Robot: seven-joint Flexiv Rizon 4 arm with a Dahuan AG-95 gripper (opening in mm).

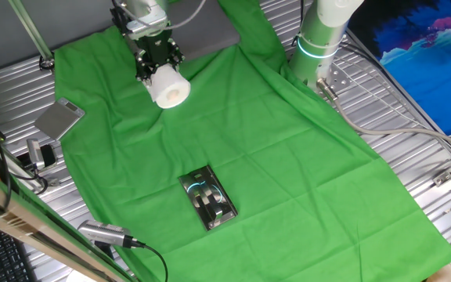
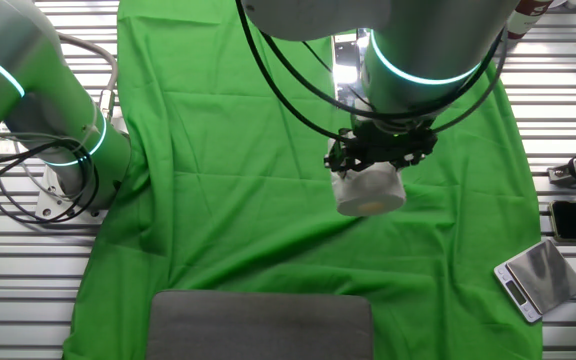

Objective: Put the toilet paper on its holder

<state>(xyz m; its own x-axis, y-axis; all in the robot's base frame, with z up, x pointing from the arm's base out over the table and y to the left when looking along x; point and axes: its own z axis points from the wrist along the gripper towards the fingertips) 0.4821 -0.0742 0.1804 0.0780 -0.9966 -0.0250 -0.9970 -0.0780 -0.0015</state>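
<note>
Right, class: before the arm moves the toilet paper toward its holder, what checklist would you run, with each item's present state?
1. Toilet paper held in the gripper: ok.
2. Roll lifted off the green cloth: ok.
3. Holder lying unobstructed on the cloth: ok.
4. Path from roll to holder free of other things: ok.
5. Roll's hollow core lined up with the holder's bar: cannot tell.
6. Grip firm enough: cannot tell.

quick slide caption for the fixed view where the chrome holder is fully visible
Gripper carries the toilet paper above the green cloth, well short of the chrome holder.
</note>
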